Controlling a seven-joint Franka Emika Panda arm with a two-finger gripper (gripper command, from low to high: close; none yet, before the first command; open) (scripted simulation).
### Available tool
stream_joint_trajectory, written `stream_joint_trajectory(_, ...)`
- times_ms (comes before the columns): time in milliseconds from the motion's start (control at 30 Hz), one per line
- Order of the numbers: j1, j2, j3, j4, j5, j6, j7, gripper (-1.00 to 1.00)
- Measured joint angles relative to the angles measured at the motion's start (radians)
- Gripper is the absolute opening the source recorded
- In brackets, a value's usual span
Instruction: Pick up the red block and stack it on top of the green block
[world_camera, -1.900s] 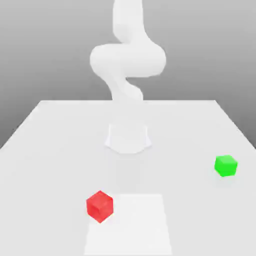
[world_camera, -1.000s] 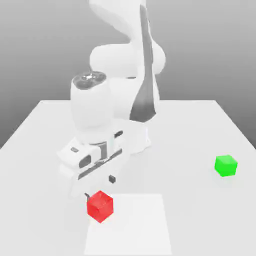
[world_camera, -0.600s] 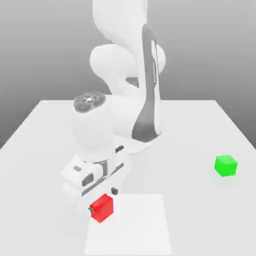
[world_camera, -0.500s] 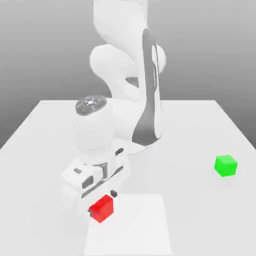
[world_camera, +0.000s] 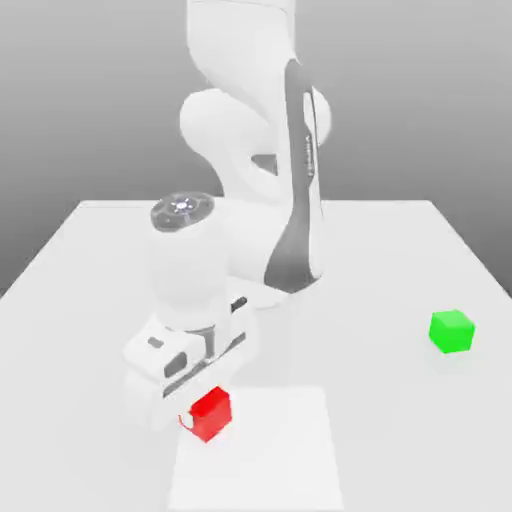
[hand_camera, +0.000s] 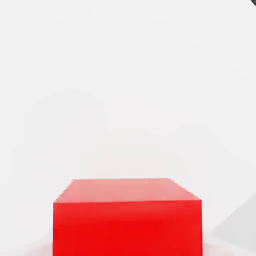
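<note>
Two small smooth cubes are lying on the flat white table (world_camera: 90, 250) as I am watching. Toward the exterior view's left, the two-finger gripper (world_camera: 205, 412) is pinching the bright red cube (world_camera: 210, 415), which is sitting on the table at the edge of a paler square patch (world_camera: 270, 450). Well apart, toward the exterior view's right, the bright green cube (world_camera: 451, 331) is resting alone.

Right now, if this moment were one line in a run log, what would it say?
stage: grasping | gripper: shut on red block | red block: on table | green block: apart, toward exterior view's right, nothing on top | stack: not yet done
</note>
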Motion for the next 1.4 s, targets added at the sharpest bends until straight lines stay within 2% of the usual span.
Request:
stream_joint_trajectory(233, 0.02, -0.085, -0.042, -0.016, -0.098, -0.066, 0.073, -1.0)
stream_joint_trajectory(500, 0.01, -0.202, -0.076, -0.049, -0.324, -0.103, 0.212, -1.0)
stream_joint_trajectory(667, -0.006, -0.227, 0.033, -0.056, -0.351, -0.118, 0.056, -1.0)
stream_joint_trajectory(800, 0.146, -0.244, 0.098, -0.058, -0.356, -0.131, -0.117, -1.0)
stream_joint_trajectory(1400, 0.523, -0.313, 0.271, -0.072, -0.33, -0.186, -0.884, -1.0)
